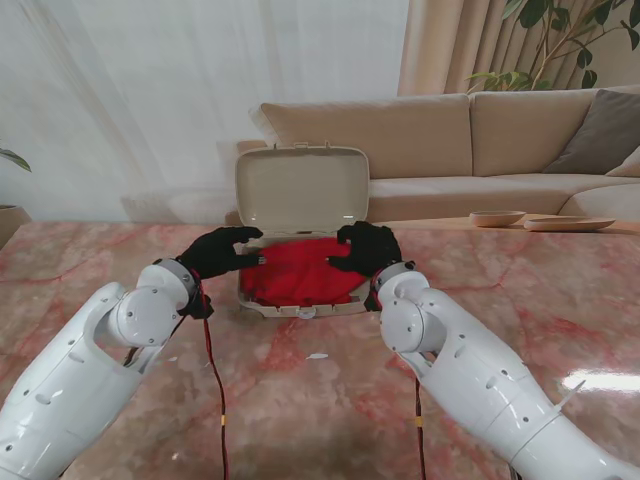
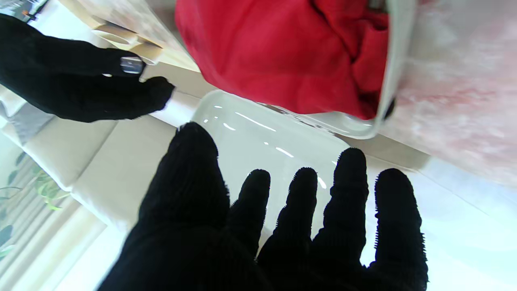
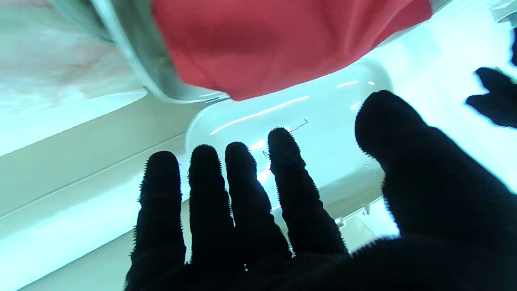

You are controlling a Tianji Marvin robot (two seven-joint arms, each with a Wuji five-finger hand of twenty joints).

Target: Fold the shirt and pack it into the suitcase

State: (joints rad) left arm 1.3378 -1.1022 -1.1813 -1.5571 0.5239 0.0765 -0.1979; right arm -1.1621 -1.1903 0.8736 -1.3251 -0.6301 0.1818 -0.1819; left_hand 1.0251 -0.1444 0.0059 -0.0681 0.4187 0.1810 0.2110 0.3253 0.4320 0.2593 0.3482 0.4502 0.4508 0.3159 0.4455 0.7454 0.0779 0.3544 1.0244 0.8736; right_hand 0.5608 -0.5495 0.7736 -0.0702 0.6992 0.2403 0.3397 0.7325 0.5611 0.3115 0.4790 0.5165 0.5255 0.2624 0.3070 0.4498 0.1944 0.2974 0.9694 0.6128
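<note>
The red shirt (image 1: 300, 272) lies in the open suitcase (image 1: 302, 190), with the left hand (image 1: 220, 251) at its 9 o'clock and the right hand (image 1: 366, 248) at its 3 o'clock, both empty with fingers spread.

Red cloth shirt (image 1: 300, 275), glossy suitcase (image 1: 302, 190)

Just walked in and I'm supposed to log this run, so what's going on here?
A two-armed robot is packing a red shirt into a small beige suitcase on the marble table. The shirt is already bundled inside the case, and the lid stands open. The left hand and the right hand are over the two sides of the case, fingers spread, gripping nothing. The lid is not yet closed.
</note>
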